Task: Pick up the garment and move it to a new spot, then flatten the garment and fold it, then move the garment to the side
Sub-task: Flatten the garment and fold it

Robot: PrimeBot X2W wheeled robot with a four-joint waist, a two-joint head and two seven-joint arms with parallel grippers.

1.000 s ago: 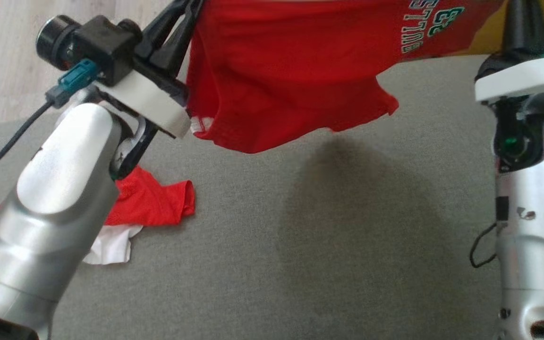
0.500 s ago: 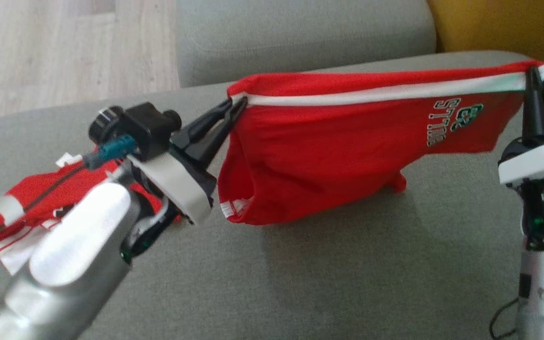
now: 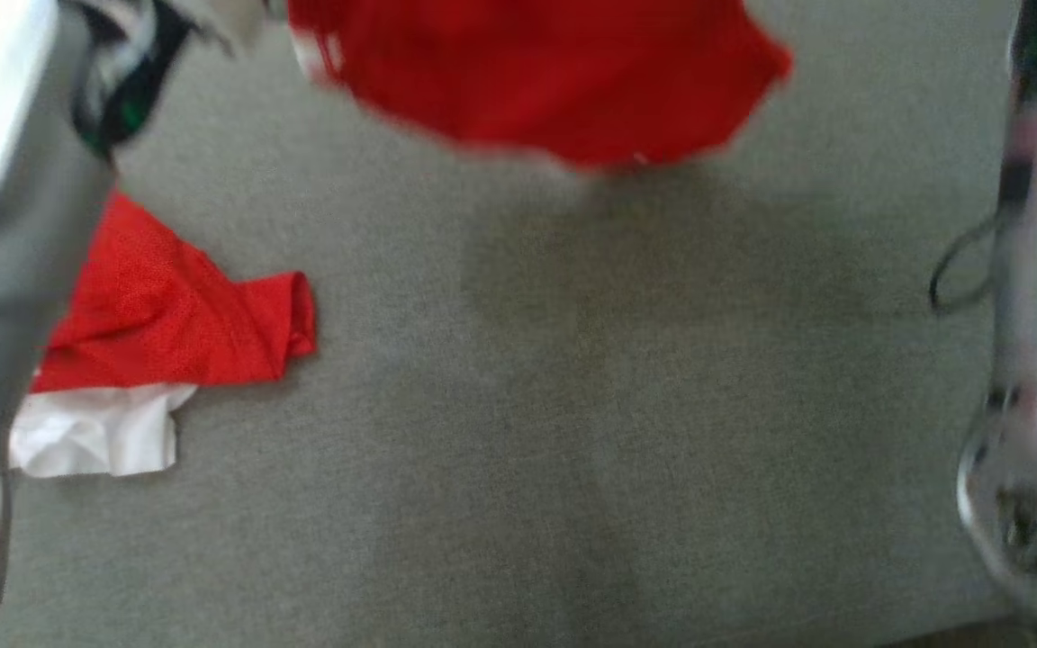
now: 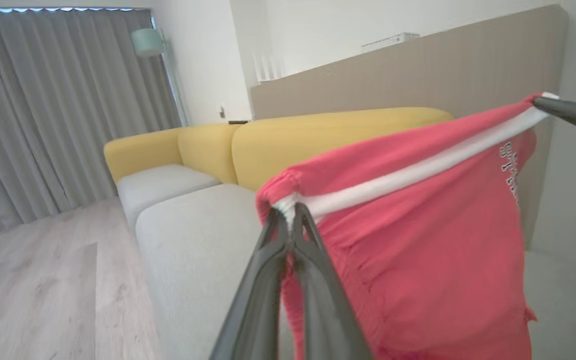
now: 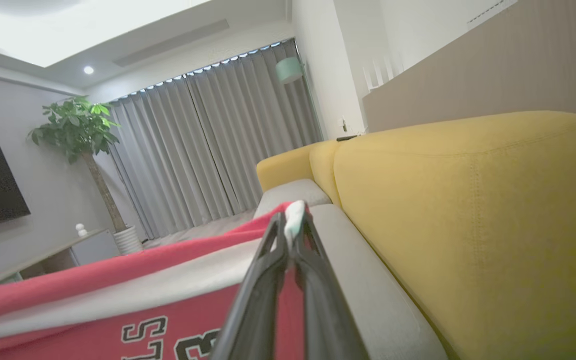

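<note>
The left gripper's [image 4: 292,212] dark fingers are clenched on one end of the white waistband of a pair of red fabric shorts [image 4: 418,240]. The right gripper [image 5: 292,220] pinches the other end, so the shorts hang stretched between the two in the air above a grey woven sofa cushion [image 3: 572,405], where their hem casts a shadow. On the cushion's left lies a crumpled red-and-white cloth heap [image 3: 167,333], apart from the shorts. Beyond stand a yellow upholstered backrest [image 5: 468,200], grey pleated curtains [image 5: 208,150], a leafy potted tree [image 5: 78,125] and a pale wooden floor [image 4: 33,285]. Compared with half a second ago, the head camera has tipped down: the hem now sits blurred at the top edge.
</note>
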